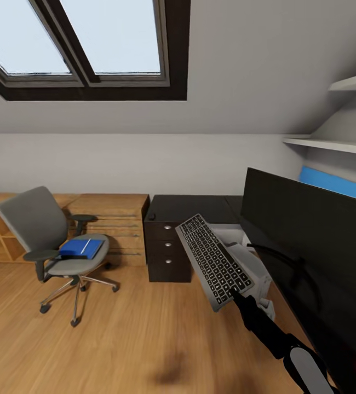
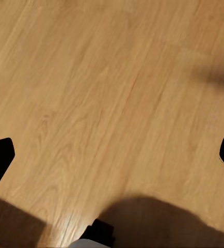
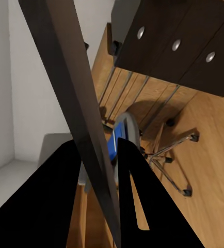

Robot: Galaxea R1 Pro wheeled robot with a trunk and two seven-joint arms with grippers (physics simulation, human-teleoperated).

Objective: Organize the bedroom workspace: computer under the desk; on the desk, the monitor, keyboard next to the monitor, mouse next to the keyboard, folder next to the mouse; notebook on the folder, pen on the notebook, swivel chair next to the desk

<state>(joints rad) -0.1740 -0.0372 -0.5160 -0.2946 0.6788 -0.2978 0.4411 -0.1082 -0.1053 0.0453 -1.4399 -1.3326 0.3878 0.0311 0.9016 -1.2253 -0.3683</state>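
Our right gripper (image 3: pixel 99 170) pinches the keyboard (image 1: pixel 213 260) by its near end, lifted and pointing long-ways up-left, beside the monitor (image 1: pixel 309 241) on our right, over the floor.

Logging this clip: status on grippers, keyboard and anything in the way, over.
Right gripper shut on slim grey keyboard, held tilted in air. Left gripper open above wood floor. Large black monitor close beside keyboard. Blue folder on grey swivel chair.
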